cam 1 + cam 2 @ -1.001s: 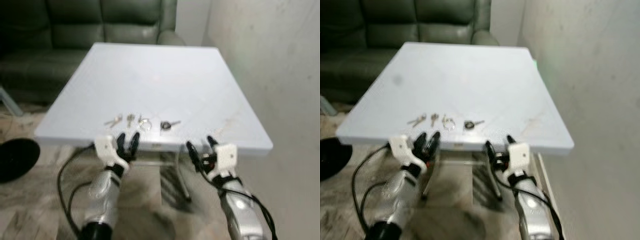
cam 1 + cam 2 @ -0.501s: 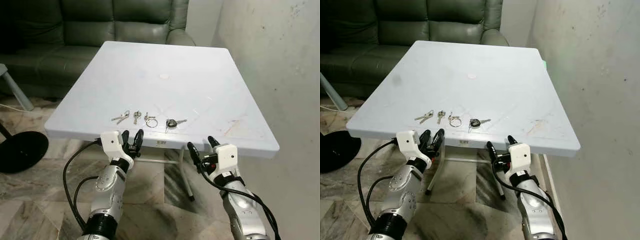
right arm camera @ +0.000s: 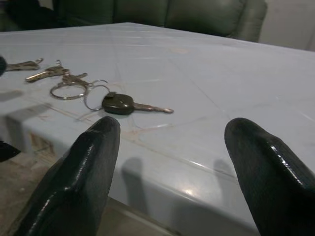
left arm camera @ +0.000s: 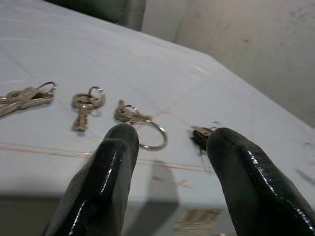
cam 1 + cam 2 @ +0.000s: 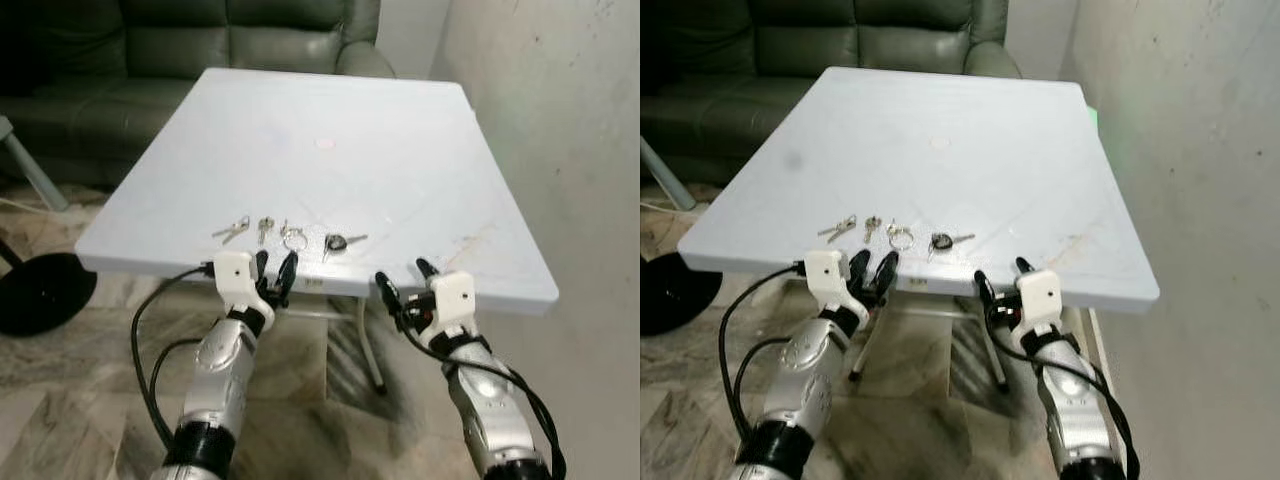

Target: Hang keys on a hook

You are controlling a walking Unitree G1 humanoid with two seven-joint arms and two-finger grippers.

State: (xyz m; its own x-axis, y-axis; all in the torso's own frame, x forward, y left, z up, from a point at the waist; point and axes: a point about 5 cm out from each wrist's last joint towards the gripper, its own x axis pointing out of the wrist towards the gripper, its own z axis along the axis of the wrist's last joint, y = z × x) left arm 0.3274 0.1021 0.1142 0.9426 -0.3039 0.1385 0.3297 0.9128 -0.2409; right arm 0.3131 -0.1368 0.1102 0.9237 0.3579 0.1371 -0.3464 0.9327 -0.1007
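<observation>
Left eye view: four keys (image 5: pixel 288 236) lie in a row near the front edge of one white table (image 5: pixel 400 170). Left gripper (image 5: pixel 275 272) and right gripper (image 5: pixel 402 280) hover just above that edge, fingers spread, gripping nothing

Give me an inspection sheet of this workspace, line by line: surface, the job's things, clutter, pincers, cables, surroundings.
Surface: white table, scuffed, with a small pale spot.
Job's things: four keys in a row near the front edge: key pair, single key, ring key, black key. Hook: nothing seen.
Clutter: nothing seen.
Pincers: left pincer open, at the edge in front of the keys; right pincer open, at the edge right of them. Both empty.
Cables: black cables looping along both arms.
Surroundings: green sofa behind, wall on the right, black round object on the marble floor.
</observation>
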